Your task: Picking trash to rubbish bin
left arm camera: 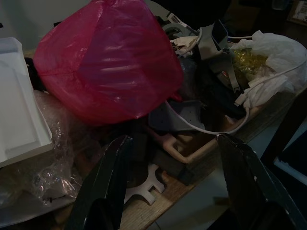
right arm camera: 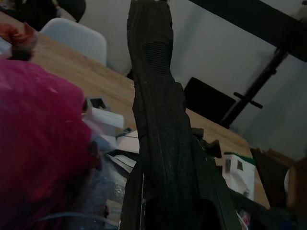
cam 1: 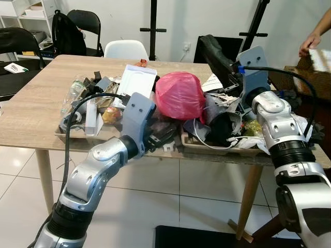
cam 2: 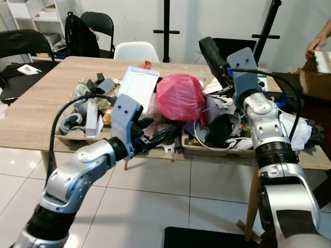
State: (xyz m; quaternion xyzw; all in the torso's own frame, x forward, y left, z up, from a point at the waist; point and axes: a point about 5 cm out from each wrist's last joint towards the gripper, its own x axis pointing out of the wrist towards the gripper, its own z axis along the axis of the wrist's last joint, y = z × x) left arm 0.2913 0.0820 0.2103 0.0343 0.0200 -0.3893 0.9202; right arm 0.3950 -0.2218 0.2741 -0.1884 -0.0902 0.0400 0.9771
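Your left gripper point(left arm camera: 172, 187) sits at the table's point(cam 1: 31, 124) near edge with fingers spread apart, just below the pink trash bag point(cam 1: 180, 95) heaped on the trays. Your right gripper point(cam 2: 214, 56), farther back and raised above the pile, is clamped on a long black object point(right arm camera: 160, 120).

Wooden table point(cam 1: 36, 111), white tiled floor point(cam 1: 196, 196), black chairs point(cam 1: 83, 23), white wall point(cam 1: 207, 20)

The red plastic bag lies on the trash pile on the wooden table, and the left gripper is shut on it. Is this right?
Not quite. The red plastic bag does lie on the trash pile on the wooden table, but the left gripper is open, its jaws spread wide just short of the bag. The left wrist view shows this.
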